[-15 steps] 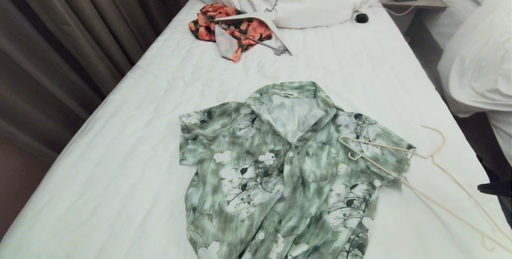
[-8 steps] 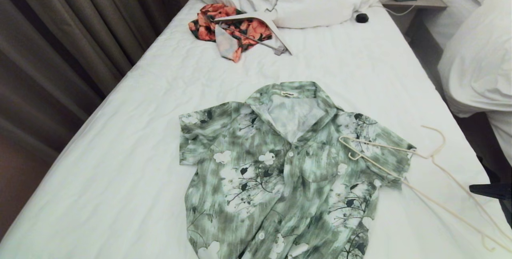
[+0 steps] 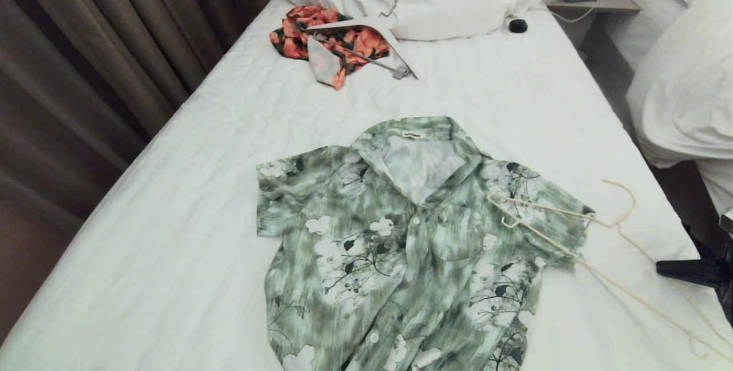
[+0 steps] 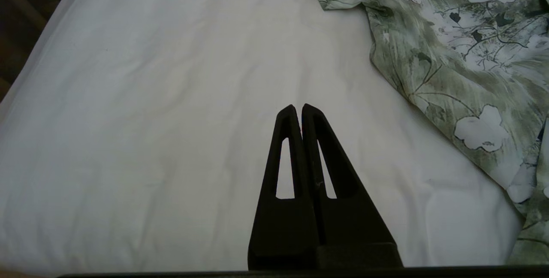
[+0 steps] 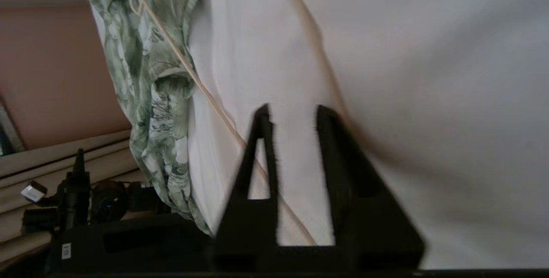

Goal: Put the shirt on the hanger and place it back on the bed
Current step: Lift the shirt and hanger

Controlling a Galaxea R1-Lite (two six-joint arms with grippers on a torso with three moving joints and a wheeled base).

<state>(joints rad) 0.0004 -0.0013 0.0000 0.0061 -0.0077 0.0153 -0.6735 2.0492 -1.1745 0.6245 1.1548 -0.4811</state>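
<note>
Left gripper (image 4: 298, 108): parked low over white sheet of big white bed (image 3: 172, 188), fingers pressed together, holding nothing, likely waiting.

Green-and-white flower-print short-sleeved shirt (image 3: 401, 245): flat on bed, buttoned, collar open, so hanger can slip in at neck.

Thin cream wire hanger (image 3: 572, 251): one tip resting on shirt sleeve, rest on sheet beside it.

Right gripper (image 5: 291, 113): at bed's right edge, low over sheet, fingers spread a little, empty, hanger wire just beside them. Looks ready to pinch hanger.
</note>
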